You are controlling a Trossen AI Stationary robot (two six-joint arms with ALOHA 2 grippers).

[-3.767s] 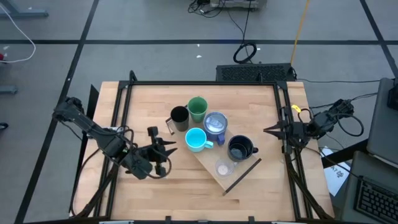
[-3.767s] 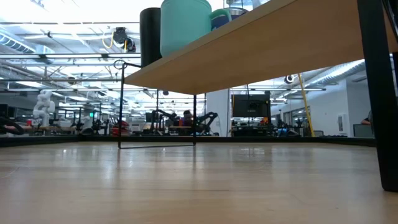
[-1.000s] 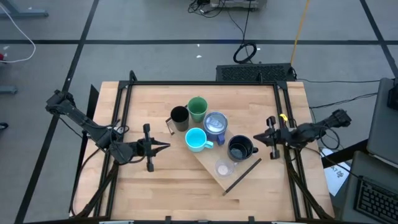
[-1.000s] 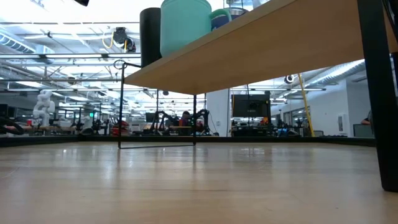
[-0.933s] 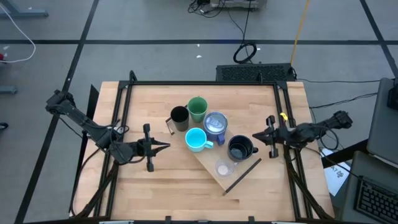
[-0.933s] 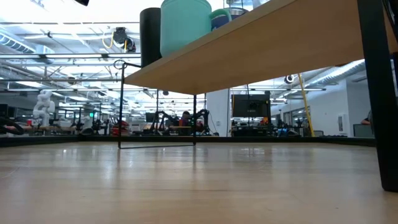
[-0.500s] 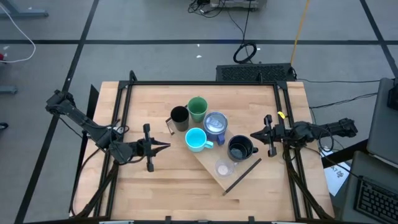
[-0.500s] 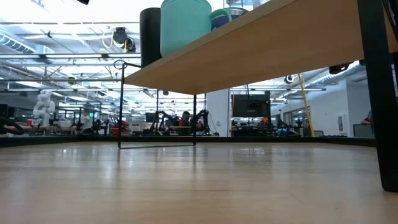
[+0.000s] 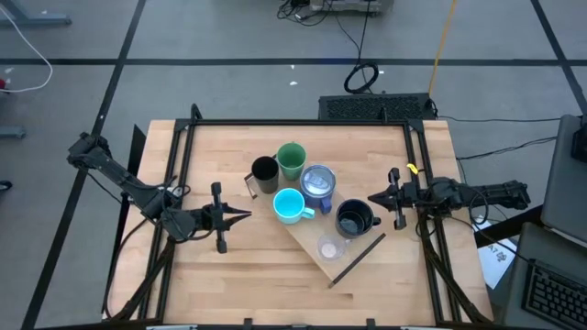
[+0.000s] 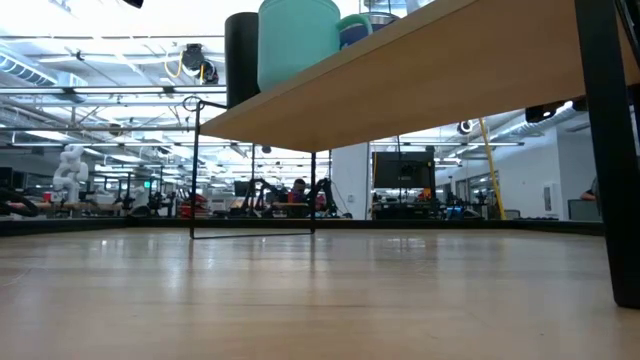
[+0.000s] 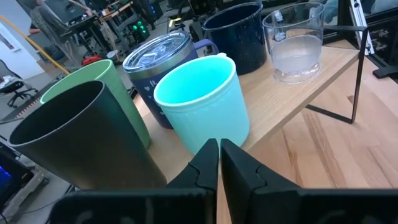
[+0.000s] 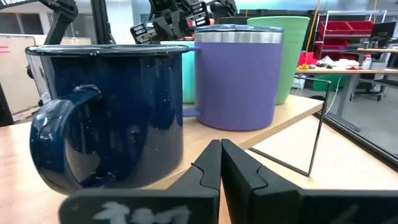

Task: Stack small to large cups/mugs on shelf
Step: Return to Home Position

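The light-wood shelf (image 9: 353,247) stands slantwise on the table on thin dark end brackets. On it stand the black cup (image 9: 264,172), green cup (image 9: 292,159), purple tumbler (image 9: 317,182), cyan mug (image 9: 289,205), navy mug (image 9: 353,219) and clear glass cup (image 9: 329,247). My left gripper (image 9: 242,216) is shut, level, just left of the cyan mug (image 11: 202,99), and touches nothing. My right gripper (image 9: 373,198) is shut, level, just right of the navy mug (image 12: 106,112), whose handle (image 12: 56,143) faces it; it touches nothing.
A dark metal frame (image 9: 298,122) runs along the table's far, left and right sides. Bare tabletop (image 9: 229,280) lies near and left of the shelf. In the low view the shelf's underside (image 10: 420,80) spans overhead, with a dark bracket leg (image 10: 605,150) at the right.
My right gripper has crept a little toward the table's left and the navy mug while its arm stretched out lower; it stays shut. The cups and shelf have not moved.
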